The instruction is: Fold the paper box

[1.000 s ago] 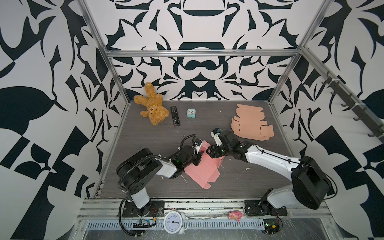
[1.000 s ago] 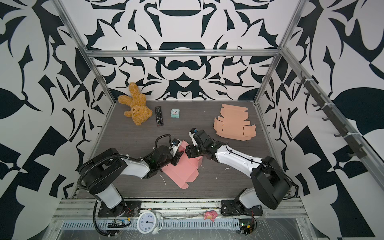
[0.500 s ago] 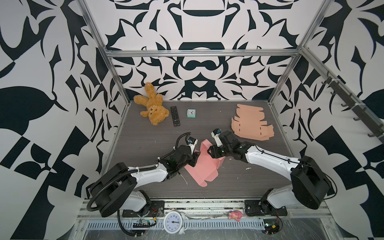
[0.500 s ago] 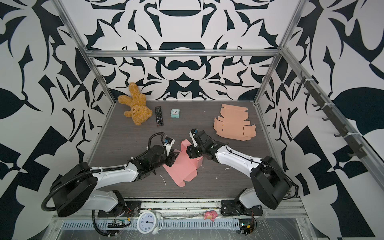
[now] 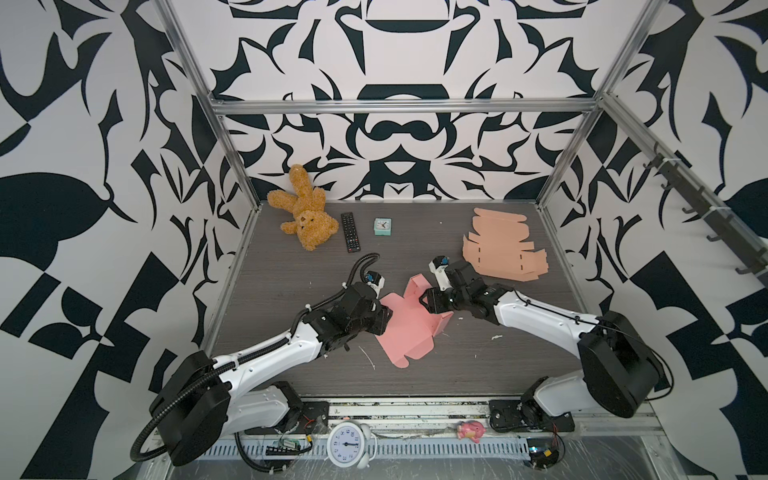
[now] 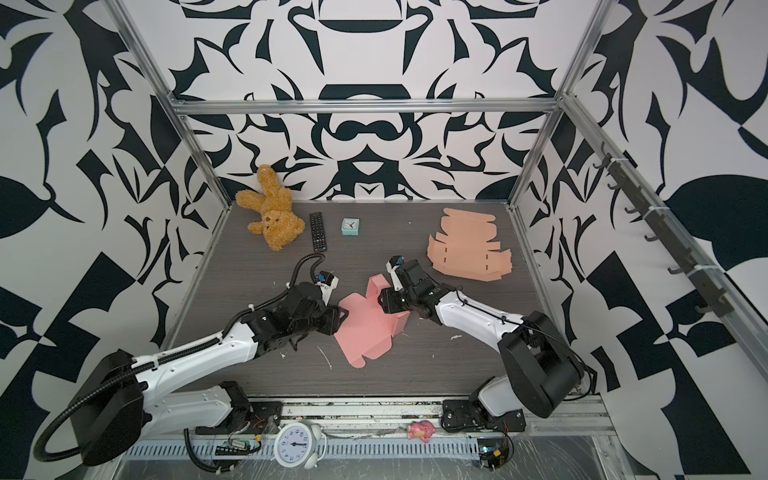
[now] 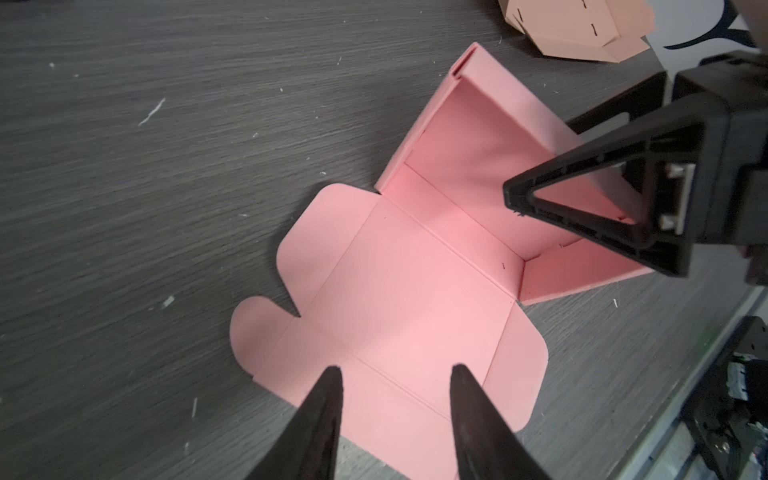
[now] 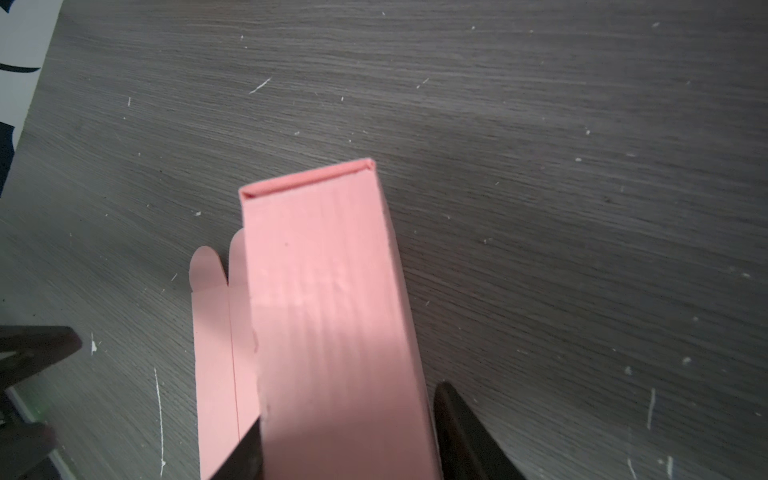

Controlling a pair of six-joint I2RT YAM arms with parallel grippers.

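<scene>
**Surface.** The dark grey wood-grain tabletop (image 5: 286,274) is flecked with small white scraps on both sides of the jaws.

**Room.** Black-and-white patterned wall panels (image 5: 395,54) close three sides. They are held in an aluminium frame (image 5: 399,106).

**Task item.** The pink paper box (image 5: 409,328) is partly folded and lies on the tabletop between the two grippers. Its walls stand raised at the end by the right jaws. The broad panel and rounded flaps lie flat at the end by the left jaws.

**Left gripper** (image 7: 395,369). The jaws are moderately apart with nothing between them, and the tips sit over the flat panel. Contact with the paper cannot be determined.

**Right gripper** (image 8: 349,419). The jaws sit astride one raised wall, one finger inside the box and one outside. Whether they pinch it cannot be determined.

**Other items.**
- Beyond the right jaws, well apart from them, lie flat peach cardboard blanks (image 5: 503,249).
- Beyond the left jaws, near the back wall, are a brown teddy bear (image 5: 305,216), a black remote control (image 5: 349,232) and a small teal clock (image 5: 382,227).
- Behind both arms, on the front rail, are a white alarm clock (image 5: 348,442) and a pink toy (image 5: 469,430).
</scene>
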